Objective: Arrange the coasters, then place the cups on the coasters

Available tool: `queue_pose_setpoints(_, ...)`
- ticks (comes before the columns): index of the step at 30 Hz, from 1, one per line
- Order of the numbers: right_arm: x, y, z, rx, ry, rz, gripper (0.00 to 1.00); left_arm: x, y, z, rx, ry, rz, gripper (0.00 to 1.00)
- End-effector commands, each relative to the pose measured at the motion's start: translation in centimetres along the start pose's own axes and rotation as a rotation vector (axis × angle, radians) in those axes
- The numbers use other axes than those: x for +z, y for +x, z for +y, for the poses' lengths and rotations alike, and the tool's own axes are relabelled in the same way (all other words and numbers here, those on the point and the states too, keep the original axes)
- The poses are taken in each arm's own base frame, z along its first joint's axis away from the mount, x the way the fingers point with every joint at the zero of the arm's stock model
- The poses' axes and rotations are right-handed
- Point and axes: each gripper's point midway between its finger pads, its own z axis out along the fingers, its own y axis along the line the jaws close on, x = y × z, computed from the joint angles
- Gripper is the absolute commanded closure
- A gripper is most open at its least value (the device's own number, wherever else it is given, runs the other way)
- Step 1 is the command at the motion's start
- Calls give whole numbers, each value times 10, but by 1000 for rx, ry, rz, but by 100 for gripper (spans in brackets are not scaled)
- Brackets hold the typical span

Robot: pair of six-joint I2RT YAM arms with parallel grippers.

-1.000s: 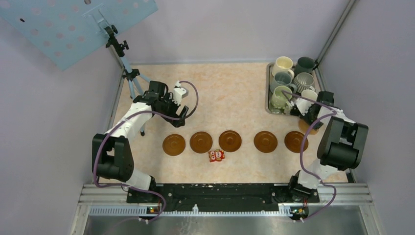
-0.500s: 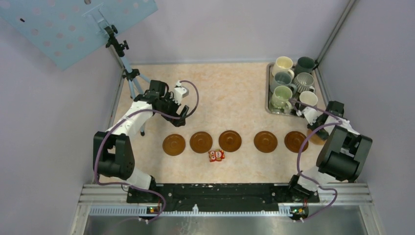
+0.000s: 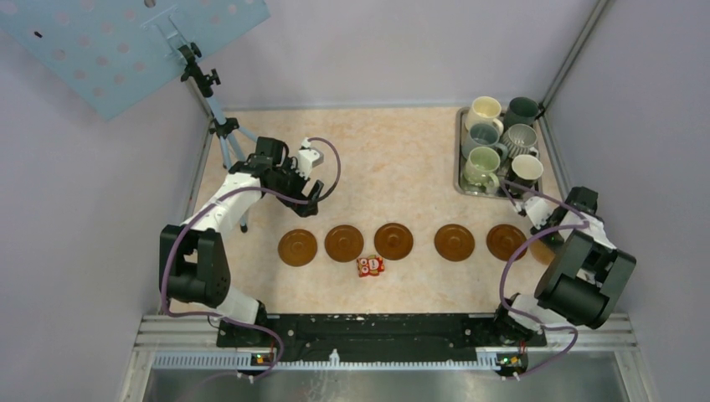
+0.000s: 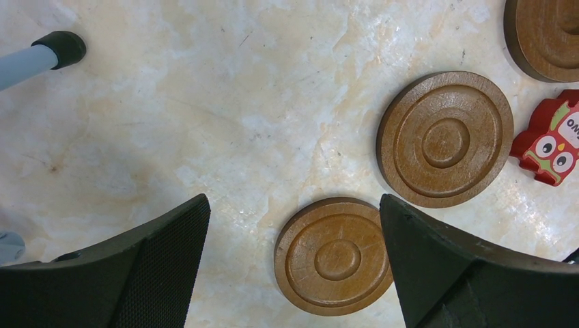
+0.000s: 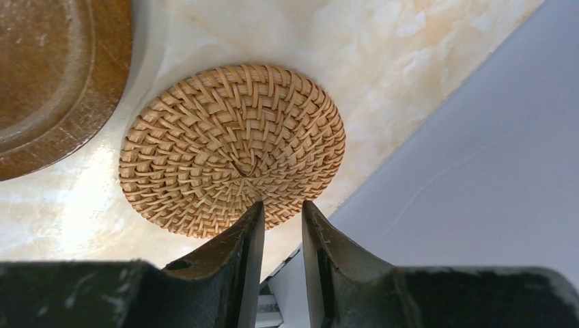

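Top external shows the table (image 3: 402, 151), a metal tray (image 3: 458, 167) at its far right holding six mugs (image 3: 484, 134), and five wooden coasters (image 3: 393, 240) in a row. The left gripper (image 4: 292, 199) hangs wide open above the leftmost coasters. The right gripper (image 5: 278, 205), nearly closed, meets the rim of a woven coaster (image 5: 232, 147); I cannot tell whether it grips.

The right gripper (image 5: 276, 213) has been drawn back from beside the tray (image 3: 460, 159) towards the near right edge of the table (image 3: 402, 159). The right arm (image 3: 586, 276) has been folded closer to its base. A woven coaster (image 5: 232, 147) has been shifted along with it and is now seen just beside the rightmost wooden coaster (image 3: 506, 241). The dark mug with a cream inside (image 3: 527, 168) at the tray's near corner has been uncovered.
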Motion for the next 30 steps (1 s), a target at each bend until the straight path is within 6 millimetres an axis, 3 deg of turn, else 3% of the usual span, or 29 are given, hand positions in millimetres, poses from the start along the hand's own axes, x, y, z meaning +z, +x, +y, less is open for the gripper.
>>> queue_pose_setpoints(1,-2,7,36,11,-119,-3,72,-5,-16,2,33,8,-41,1)
queue_pose_setpoints(9,-3,12,42,-13,-120,7,71,-7,-16,1,38,3,-43,1)
queue_pose_setpoints(20,1,16,10,18,-32,51,71,-8,-16,1,42,0,-49,1)
queue_pose_setpoints(30,-3,15,-3,32,-2,52,70,-5,-15,1,40,5,-48,1)
